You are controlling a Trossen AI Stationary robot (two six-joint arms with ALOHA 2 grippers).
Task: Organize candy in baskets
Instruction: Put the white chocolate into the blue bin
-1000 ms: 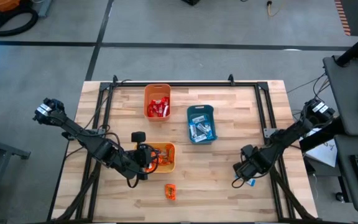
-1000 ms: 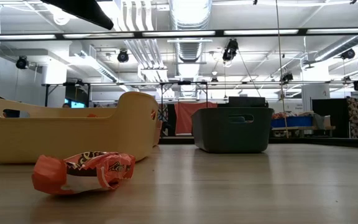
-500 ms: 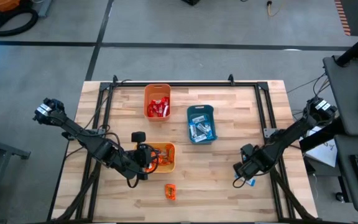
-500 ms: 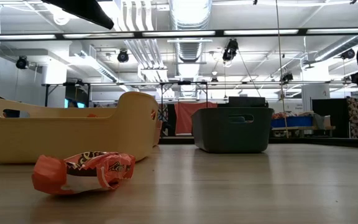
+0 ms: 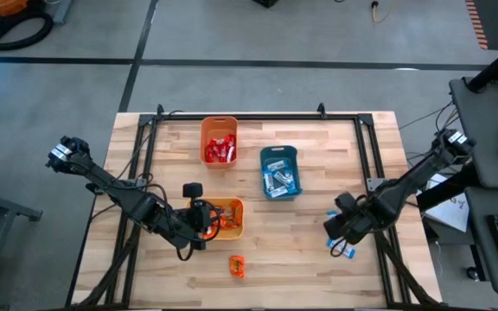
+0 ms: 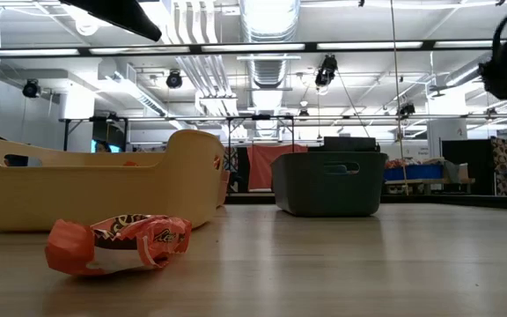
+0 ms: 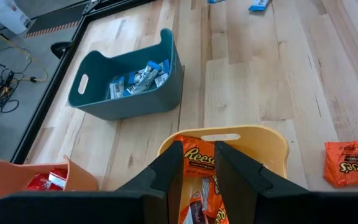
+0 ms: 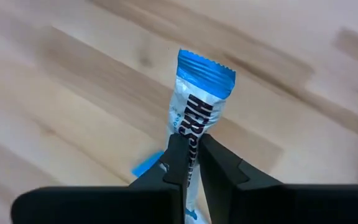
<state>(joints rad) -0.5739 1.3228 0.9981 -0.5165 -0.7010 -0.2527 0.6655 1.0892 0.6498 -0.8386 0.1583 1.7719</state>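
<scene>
while the left hand (image 7: 197, 171) hovers narrowly parted above the yellow basket (image 7: 253, 140), the right hand (image 8: 191, 158) pinches a blue candy (image 8: 197, 102).

Three baskets sit on the wooden table: an orange basket (image 5: 219, 141) at the far side holding red-wrapped candy (image 5: 220, 150), a teal basket (image 5: 280, 173) just to its right filled with blue-and-white bars (image 7: 138, 80), and a wider yellow basket (image 5: 223, 218) nearer and to the left, holding orange Reese's packs (image 7: 197, 163). One orange Reese's pack (image 5: 237, 265) lies loose on the table just in front of the yellow basket. At the near right, a blue-and-white Hershey's bar (image 8: 197, 115) is pinched around its middle in the right gripper (image 8: 190, 151).
</scene>
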